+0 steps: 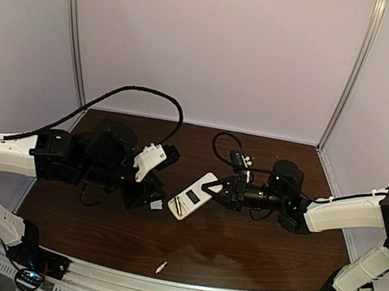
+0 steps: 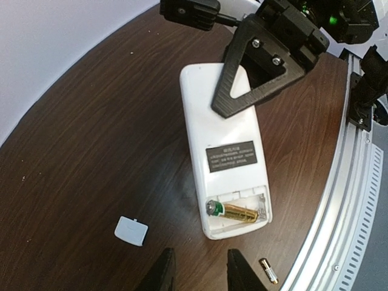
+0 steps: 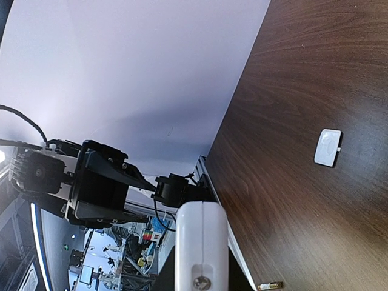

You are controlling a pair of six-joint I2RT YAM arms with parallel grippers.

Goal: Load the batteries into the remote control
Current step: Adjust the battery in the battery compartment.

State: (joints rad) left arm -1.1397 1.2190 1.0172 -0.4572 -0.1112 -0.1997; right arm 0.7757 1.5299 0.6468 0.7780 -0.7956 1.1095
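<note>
The right claw (image 1: 211,189) pinches the white plastic remote control (image 2: 209,130); the spread, empty left claw (image 2: 200,262) should straddle the gold-yellow cylindrical battery (image 2: 268,271) at its three o'clock.

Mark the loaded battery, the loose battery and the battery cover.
loaded battery (image 2: 237,213): left wrist view, gold body.
loose battery (image 2: 269,271): left wrist view, its middle.
battery cover (image 2: 131,230): left wrist view, flat centre.

Ahead of the left gripper (image 2: 198,273), the remote control (image 2: 221,157) is smooth, glossy white plastic. The table (image 2: 91,139) beneath looks dark, faintly shiny wood.
</note>
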